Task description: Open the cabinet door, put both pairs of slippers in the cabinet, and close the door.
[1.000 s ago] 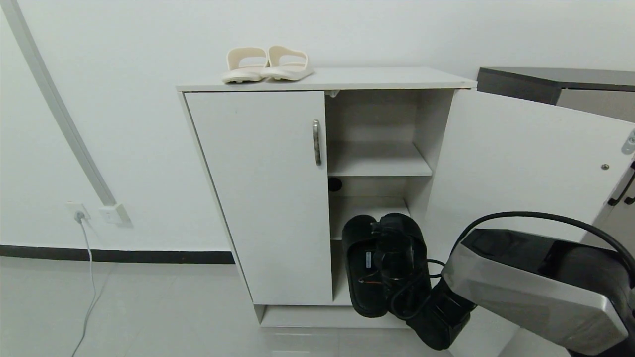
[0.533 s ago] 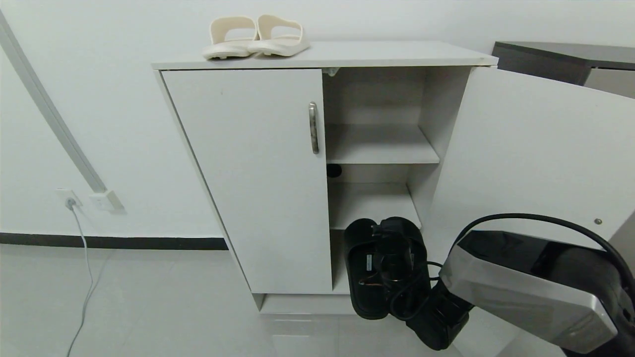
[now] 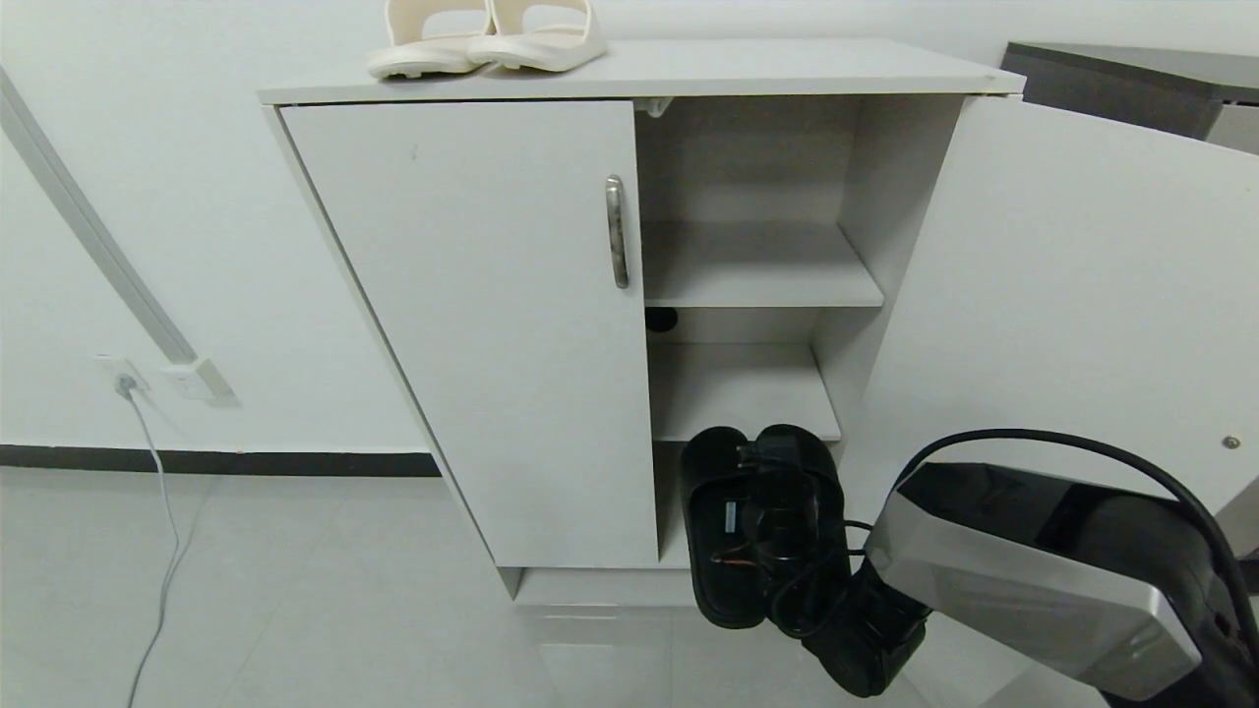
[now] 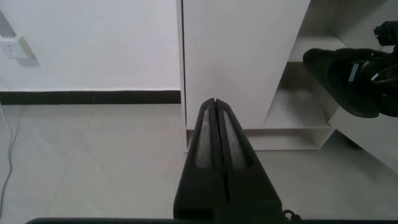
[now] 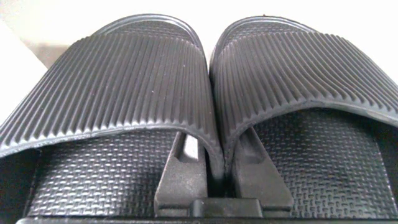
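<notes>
1. Camera position has changed: the whole head view has shifted, and the cabinet (image 3: 639, 74) now stands larger and higher in frame. Against its open side, the black slippers (image 3: 762, 521) hold roughly the same place.
2. Right gripper (image 5: 217, 155): one finger sits under each strap, pinching the adjoining strap edges of the black slippers between them. The pair hangs toes-up in front of the bottom compartment (image 3: 672, 521), with its toes just below the lower shelf (image 3: 738, 393).
3. Left gripper (image 4: 214, 106): fingers pressed together, holding nothing, low, and facing the closed left door (image 3: 472, 315).
4. Right door (image 3: 1062, 295): swung open. The cream slippers (image 3: 482, 39) lie on the cabinet top.
5. Step in hand, as judged: stowing the first pair.
6. Next move calls for advancing the pair into the bottom compartment, clear of the shelf edge and the left door edge. Set it down, then spread the fingers. The cream pair and closing the door remain.
</notes>
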### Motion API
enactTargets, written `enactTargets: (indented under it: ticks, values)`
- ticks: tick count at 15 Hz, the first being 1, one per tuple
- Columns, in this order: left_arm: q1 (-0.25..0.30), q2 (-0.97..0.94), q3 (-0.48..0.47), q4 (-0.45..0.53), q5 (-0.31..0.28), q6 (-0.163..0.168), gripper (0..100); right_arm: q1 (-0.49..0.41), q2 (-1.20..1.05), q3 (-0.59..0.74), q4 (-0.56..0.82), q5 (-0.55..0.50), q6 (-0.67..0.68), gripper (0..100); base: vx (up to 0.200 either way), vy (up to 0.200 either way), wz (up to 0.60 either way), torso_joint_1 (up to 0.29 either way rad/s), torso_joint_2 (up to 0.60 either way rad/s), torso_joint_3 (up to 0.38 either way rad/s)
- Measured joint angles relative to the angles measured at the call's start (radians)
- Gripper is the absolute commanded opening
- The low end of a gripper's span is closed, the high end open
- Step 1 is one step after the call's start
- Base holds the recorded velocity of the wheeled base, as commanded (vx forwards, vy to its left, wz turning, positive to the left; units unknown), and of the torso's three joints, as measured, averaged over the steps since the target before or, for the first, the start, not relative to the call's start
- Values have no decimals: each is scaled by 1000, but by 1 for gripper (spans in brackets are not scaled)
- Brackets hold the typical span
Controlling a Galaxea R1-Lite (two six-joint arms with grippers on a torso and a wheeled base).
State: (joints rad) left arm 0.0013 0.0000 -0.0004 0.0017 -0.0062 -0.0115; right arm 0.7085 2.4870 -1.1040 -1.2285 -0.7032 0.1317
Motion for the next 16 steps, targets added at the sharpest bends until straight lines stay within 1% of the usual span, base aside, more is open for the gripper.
enactTargets:
  ticks: [3,6,16]
  values:
    - [0,0,0,0,0,1,0,1,14,6,-103,0,-68,0,0,0,0,0,0,0]
    - [-1,0,0,0,0,1,0,0,38,4,-125,-2,-83,0,0,0,0,0,0,0]
    - [0,0,0,0,0,1,0,-2,50,3,-126,-1,-83,0,200,0,0,3,0,3]
